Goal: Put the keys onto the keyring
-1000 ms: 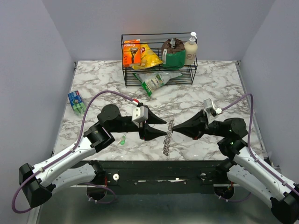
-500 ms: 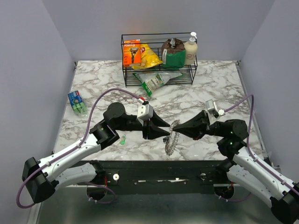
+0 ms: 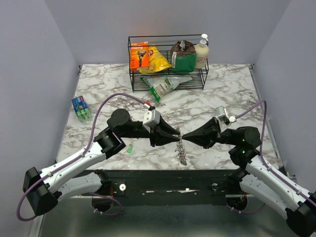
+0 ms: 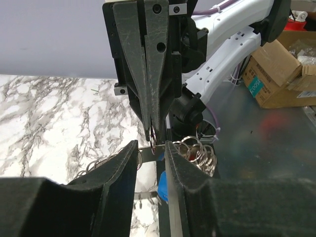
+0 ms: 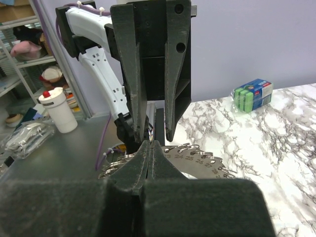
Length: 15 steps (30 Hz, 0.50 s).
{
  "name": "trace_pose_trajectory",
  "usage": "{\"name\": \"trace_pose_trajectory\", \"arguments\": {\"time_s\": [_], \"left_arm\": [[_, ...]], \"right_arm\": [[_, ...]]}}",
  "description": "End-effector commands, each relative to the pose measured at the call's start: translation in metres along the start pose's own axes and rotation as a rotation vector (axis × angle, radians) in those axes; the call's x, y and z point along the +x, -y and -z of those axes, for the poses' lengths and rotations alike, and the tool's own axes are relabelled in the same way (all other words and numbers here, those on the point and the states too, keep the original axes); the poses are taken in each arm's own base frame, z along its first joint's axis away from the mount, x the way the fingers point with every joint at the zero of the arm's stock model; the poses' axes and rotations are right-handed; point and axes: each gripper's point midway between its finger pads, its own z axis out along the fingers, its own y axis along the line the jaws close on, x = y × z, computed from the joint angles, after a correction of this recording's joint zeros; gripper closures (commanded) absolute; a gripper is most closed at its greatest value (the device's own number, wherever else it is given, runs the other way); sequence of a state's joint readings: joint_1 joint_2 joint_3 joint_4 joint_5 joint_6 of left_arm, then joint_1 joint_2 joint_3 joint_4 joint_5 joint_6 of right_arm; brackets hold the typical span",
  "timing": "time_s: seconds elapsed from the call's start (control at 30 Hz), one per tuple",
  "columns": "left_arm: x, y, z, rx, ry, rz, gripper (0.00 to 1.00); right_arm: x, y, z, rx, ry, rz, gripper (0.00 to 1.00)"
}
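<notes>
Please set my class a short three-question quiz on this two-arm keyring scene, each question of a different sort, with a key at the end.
1. True or false: the left claw is shut tight.
2. Where does the green-headed key lie? A) in the wire rack B) on the table beside the left arm C) on the blue-green box
3. Fill the gap: the right claw is shut on the ____.
Key: 1 false, the left claw's fingers stand apart in the right wrist view; 2 B; 3 keyring.
</notes>
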<state>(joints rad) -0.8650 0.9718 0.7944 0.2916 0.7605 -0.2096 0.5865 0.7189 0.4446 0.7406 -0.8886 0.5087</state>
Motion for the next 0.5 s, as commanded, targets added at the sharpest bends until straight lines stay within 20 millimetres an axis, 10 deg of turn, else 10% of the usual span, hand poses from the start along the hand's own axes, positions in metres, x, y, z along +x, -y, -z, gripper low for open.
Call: {"name": "trace_pose_trajectory", "arguments": {"time_s": [0.0, 0.33, 0.47], "left_arm": [[-0.0046, -0.0026, -0.0018, -0.002, 0.011, -0.004, 0.64], [0.0, -0.0069, -0.0026, -0.019, 0.003, 0.004, 0.66], [-0.0016, -0.0079, -0.0035, -0.021, 0.007, 0.006, 0.87]], "right_arm": [[-0.0126, -0.0102, -0.0001, -0.035, 0.04, 0.053, 0.99], [-0.0142, -0.0112, 0.0001, -0.037, 0.054, 0.046, 0.99], [-0.0129, -0.0112, -0.0003, -0.041, 0.055, 0.039, 0.99]]}}
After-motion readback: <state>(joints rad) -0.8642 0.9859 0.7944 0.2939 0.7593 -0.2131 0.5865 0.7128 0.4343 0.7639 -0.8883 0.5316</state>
